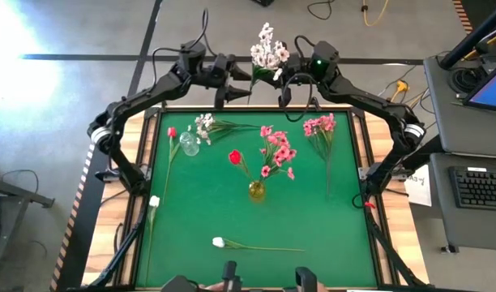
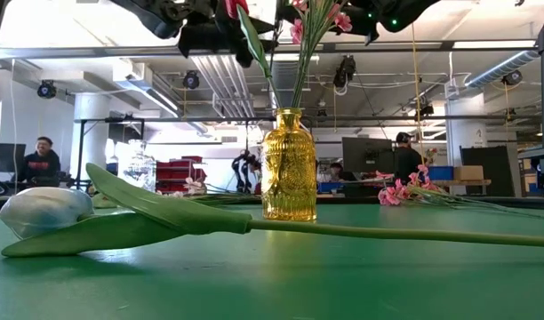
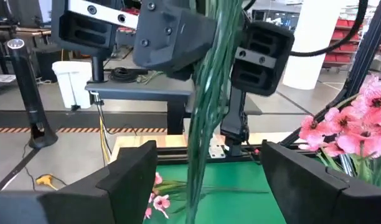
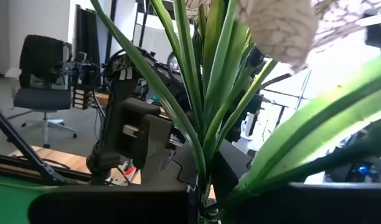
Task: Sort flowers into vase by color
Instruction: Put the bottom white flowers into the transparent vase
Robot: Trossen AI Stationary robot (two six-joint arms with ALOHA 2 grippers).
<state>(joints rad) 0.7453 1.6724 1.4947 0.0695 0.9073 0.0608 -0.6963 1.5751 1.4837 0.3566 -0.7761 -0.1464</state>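
Observation:
My right gripper (image 1: 290, 88) is beyond the table's far edge, shut on a pale pink-and-white blossom spray (image 1: 268, 50). My left gripper (image 3: 206, 180) faces it, open, with the green stems (image 3: 203, 124) running between its fingers, apart from them. An amber vase (image 1: 256, 191) at mid-table holds a red tulip (image 1: 235, 156) and pink blossoms (image 1: 278, 152). A clear vase (image 1: 189, 147) stands beside a white spray (image 1: 204, 124) lying on the mat. A pink spray (image 1: 321, 126), a red tulip (image 1: 172, 132) and two white tulips (image 1: 218, 242) (image 1: 154, 201) lie flat on the mat. My right gripper pinches the spray's bundle of green stems (image 3: 223, 43) between its two fingers (image 3: 262, 53), below the leaves. The spray is lifted clear of the table. In the right wrist view the stems and leaves (image 4: 203, 124) rise straight away from the fingers, blossoms at the far end.
The green mat (image 1: 345, 235) is bare in its near right part. Wooden table edges (image 1: 394, 227) flank the mat. A desk with a keyboard (image 1: 483, 186) stands to the right. People sit in the room behind the table (image 2: 41, 160).

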